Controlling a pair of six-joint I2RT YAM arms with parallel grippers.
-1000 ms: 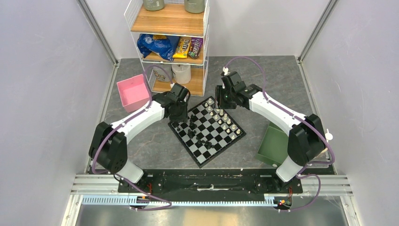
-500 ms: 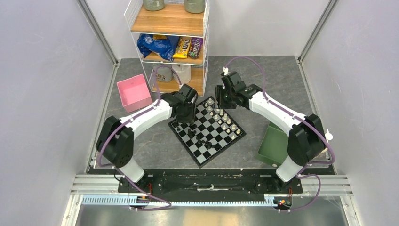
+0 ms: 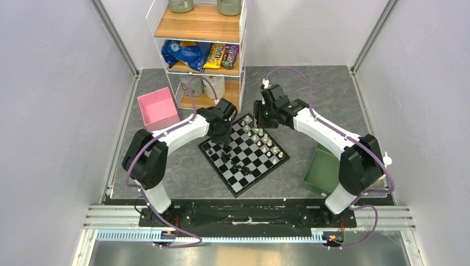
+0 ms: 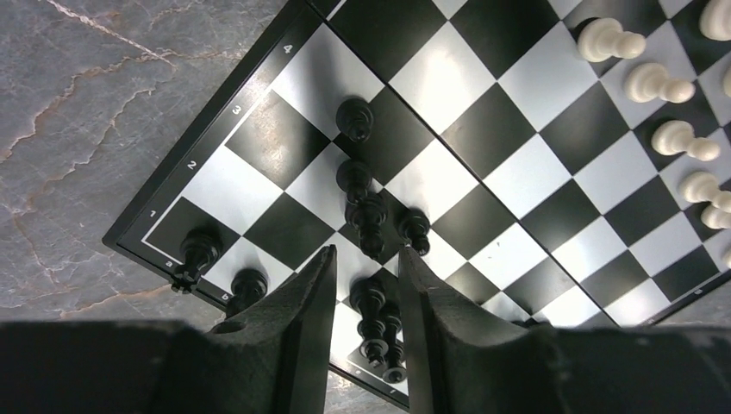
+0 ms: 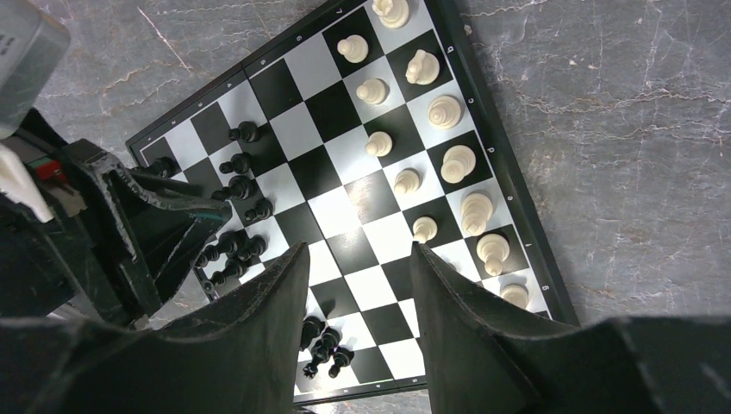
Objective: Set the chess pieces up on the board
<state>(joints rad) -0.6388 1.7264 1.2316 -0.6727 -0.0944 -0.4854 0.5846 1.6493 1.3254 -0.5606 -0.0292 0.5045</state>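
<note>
The board [image 3: 265, 166] lies at an angle on the grey table, with black chess pieces [image 3: 239, 166] along its left side and cream chess pieces [image 3: 265, 139] along its right side. My left gripper [image 3: 225, 143] hovers over the board's left corner. In the left wrist view it [image 4: 366, 252] is open, its fingers [image 4: 315, 328] straddling two black pieces [image 4: 376, 315] standing below. More black pieces [image 4: 355, 116] stand ahead and cream pieces [image 4: 655, 82] are at the right. My right gripper [image 3: 260, 118] is open and empty [image 5: 355, 250], high above the board [image 5: 362, 185] at its far corner.
A pink box [image 3: 157, 108] stands left of the board. A green tray [image 3: 323, 169] sits at the right. A wire shelf [image 3: 202, 50] with snack bags stands close behind the board. Grey walls close in both sides. A loose cluster of black pieces [image 5: 323, 341] stands at the board's near edge.
My left arm has moved a little to the right and down, its gripper staying near the board's left corner over the black pieces. The right arm has not moved.
</note>
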